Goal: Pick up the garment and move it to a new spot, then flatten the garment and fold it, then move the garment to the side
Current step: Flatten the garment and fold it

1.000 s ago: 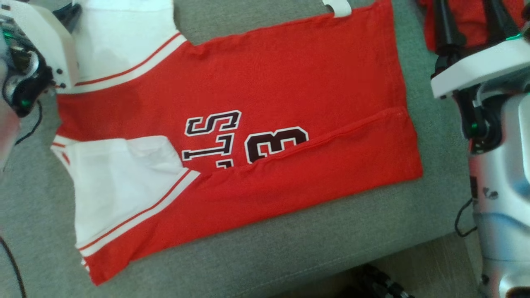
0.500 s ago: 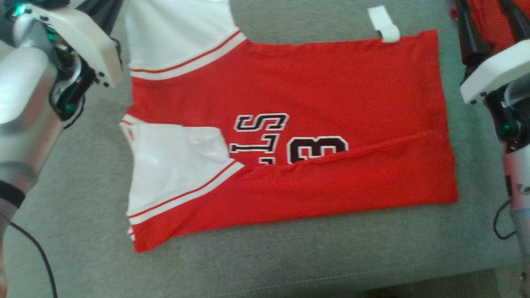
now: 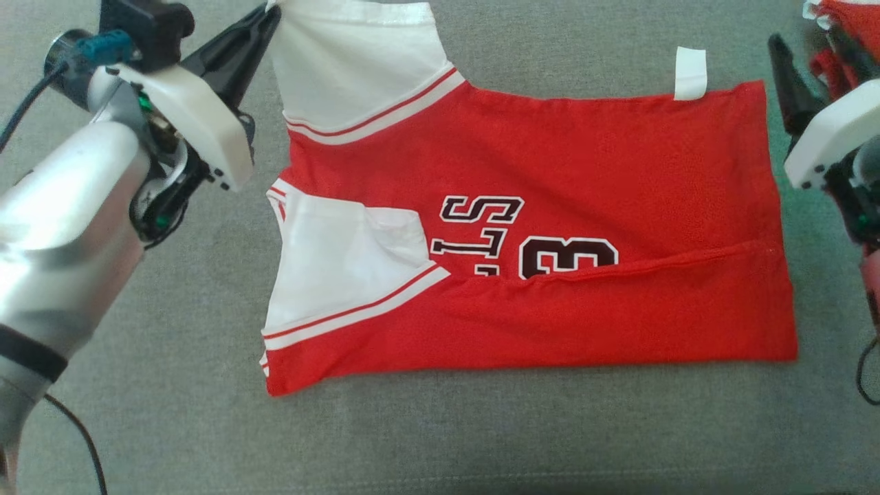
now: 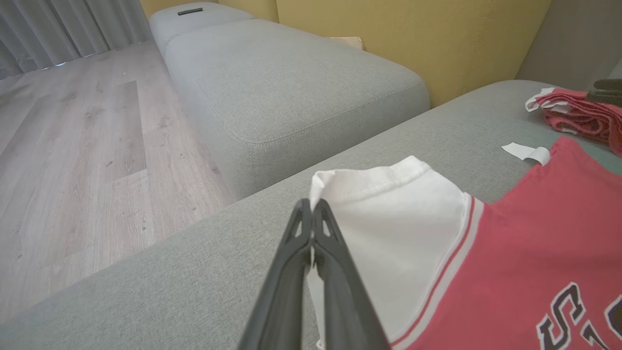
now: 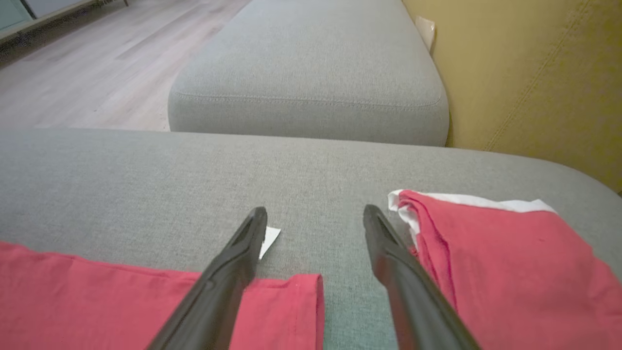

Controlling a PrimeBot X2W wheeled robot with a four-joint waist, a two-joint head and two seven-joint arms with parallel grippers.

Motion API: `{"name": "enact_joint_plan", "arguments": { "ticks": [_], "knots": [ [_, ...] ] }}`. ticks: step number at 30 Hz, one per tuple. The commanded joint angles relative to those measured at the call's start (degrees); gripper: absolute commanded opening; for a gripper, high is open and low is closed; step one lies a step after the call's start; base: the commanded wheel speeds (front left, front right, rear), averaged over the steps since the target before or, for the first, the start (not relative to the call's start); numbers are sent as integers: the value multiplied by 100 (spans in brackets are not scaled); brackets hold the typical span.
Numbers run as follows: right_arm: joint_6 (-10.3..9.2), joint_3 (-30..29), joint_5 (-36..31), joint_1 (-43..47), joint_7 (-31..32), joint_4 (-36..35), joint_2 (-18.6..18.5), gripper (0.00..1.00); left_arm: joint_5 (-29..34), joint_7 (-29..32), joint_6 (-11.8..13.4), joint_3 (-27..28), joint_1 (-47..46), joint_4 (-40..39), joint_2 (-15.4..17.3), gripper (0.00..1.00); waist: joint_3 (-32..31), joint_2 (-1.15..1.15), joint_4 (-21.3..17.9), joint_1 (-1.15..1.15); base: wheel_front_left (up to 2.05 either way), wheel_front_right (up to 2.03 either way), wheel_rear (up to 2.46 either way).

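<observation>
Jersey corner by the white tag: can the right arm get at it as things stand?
Probably yes. The right gripper is open, its fingers either side of the jersey corner in the right wrist view, with nothing covering it; the red pile lies apart.

Red jersey (image 3: pixel 550 165), white sleeves (image 3: pixel 350 62) with red stripes, dark white-edged lettering (image 3: pixel 481 227), grey woven sofa cushion (image 3: pixel 481 426), mustard-yellow backrest (image 4: pixel 413 34), pale wood-grain floor (image 4: pixel 73 146)

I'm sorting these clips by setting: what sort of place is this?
Probably a living room or lounge: grey upholstered seat cushions, a mustard padded backrest, a wood-look plank floor and curtains.
</observation>
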Motion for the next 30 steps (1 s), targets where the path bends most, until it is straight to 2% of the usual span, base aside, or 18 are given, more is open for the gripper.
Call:
{"name": "enact_joint_plan", "arguments": {
  "ticks": [1, 9, 18, 23, 26, 27, 28, 29, 30],
  "knots": [
    [-5, 133, 76, -118, -36, -88, -138, 100, 41, -21, 71, 232, -174, -151, 288, 0, -14, 0, 14, 0, 0, 0, 0],
    [-5, 591, 380, -193, 174, 364, -332, 100, 21, 64, 227, 190, -29, -536, 392, 0, 15, 0, 68, 0, 0, 0, 0],
    [-5, 890, 702, -512, 243, 918, -438, 100, 37, 134, 332, 173, -110, -918, 367, 0, 284, 0, 257, 0, 0, 0, 0],
    [-5, 1044, 787, -725, 510, 1309, -495, 100, 41, 146, 346, 173, -173, -992, 352, 0, 420, 0, 334, 0, 0, 0, 0],
    [-5, 1196, 894, -795, 944, 1577, -488, 100, 38, 147, 345, 170, -190, -957, 355, 0, 447, 0, 340, 0, 0, 0, 0],
    [-5, 1255, 947, -813, 1081, 1620, -488, 91, 34, 146, 342, 171, -197, -938, 359, 0, 452, 0, 333, 0, 0, 0, 0],
    [-5, 1300, 1000, -838, 1177, 1640, -494, 53, 29, 145, 336, 173, -205, -913, 361, 0, 457, 0, 328, 0, 0, 0, 0],
    [-5, 1342, 1045, -870, 1227, 1634, -512, 0, 24, 145, 332, 174, -214, -885, 361, 0, 460, 0, 322, 0, 0, 0, 0],
    [-5, 1370, 1083, -915, 1227, 1611, -537, 0, 29, 148, 337, 174, -229, -850, 365, 0, 466, 0, 312, 0, 0, 0, 0]
  ]
}}
